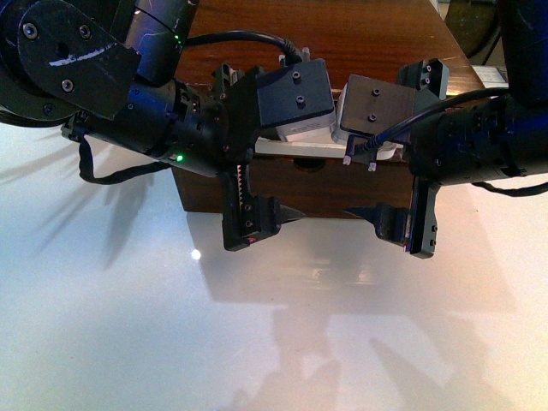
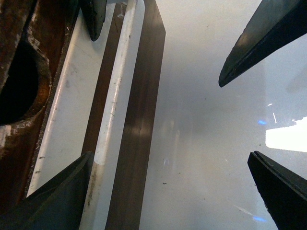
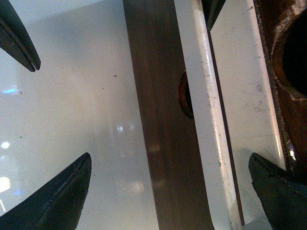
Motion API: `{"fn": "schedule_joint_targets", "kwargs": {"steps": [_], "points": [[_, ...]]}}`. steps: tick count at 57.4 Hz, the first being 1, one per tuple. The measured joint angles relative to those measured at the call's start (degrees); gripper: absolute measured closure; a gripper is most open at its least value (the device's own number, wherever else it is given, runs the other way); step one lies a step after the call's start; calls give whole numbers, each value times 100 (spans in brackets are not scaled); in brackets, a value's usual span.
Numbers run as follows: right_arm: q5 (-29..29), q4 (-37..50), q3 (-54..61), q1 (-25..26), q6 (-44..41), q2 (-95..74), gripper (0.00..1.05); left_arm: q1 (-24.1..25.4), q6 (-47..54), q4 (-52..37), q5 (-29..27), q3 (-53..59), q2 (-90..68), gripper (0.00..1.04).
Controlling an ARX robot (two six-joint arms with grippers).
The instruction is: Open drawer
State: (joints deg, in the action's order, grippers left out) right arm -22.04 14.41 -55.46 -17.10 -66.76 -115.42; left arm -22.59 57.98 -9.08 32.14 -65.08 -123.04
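Now both claws stand wide apart at the front of the brown wooden cabinet (image 1: pixel 360 34) on the glossy white bench (image 1: pixel 342 325). The drawer (image 1: pixel 291 184) sits partly out, its pale interior showing behind the white bar handle (image 1: pixel 278 147). The left claw (image 2: pixel 170 158) straddles handle and drawer front, one finger (image 2: pixel 57 196) over the interior and the other over the bench. The right claw (image 3: pixel 170 157) straddles them likewise, further along the handle.

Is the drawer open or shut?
Open a little way. The drawer is pulled out: its pale inside shows between its dark front and the cabinet in both wrist views.
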Motion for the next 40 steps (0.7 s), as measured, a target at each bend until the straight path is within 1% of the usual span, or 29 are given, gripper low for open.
{"fn": "schedule_joint_targets", "kwargs": {"steps": [40], "points": [[63,-26,-142,-170,-251,-212,9,55,621,282,-63,-42,-13,8]]}}
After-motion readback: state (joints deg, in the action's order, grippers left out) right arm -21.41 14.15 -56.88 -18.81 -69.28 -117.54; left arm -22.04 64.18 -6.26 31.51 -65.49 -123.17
